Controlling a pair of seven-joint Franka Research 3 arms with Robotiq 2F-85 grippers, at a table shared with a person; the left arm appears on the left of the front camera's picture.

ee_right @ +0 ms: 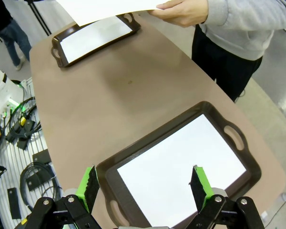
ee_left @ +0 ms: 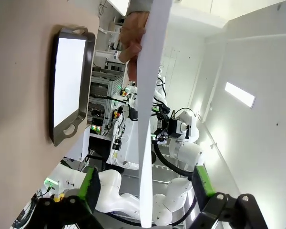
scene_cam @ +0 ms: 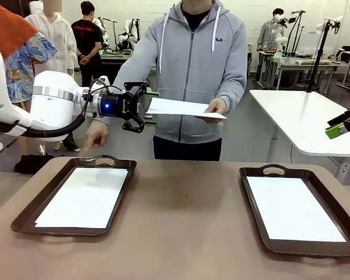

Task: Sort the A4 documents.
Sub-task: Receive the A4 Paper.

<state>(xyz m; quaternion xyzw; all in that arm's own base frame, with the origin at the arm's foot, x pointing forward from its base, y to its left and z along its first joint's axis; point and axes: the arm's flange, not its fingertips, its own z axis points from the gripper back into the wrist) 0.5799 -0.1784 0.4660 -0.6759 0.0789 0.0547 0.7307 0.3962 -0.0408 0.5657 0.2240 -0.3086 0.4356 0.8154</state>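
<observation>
A small white "FILA" brand mark is showing on the chest of the person's grey hooded jacket (scene_cam: 192, 64), legible from the front. White lettering is running along the black body of the left pincer (scene_cam: 141, 108), too small to read. No other legible text, number or sign is presenting.

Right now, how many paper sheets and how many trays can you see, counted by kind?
White A4 sheets: 3 (one in the left tray, one in the right tray, one in the person's hand)
Dark brown trays: 2 (left, right)
Total: 5
</observation>
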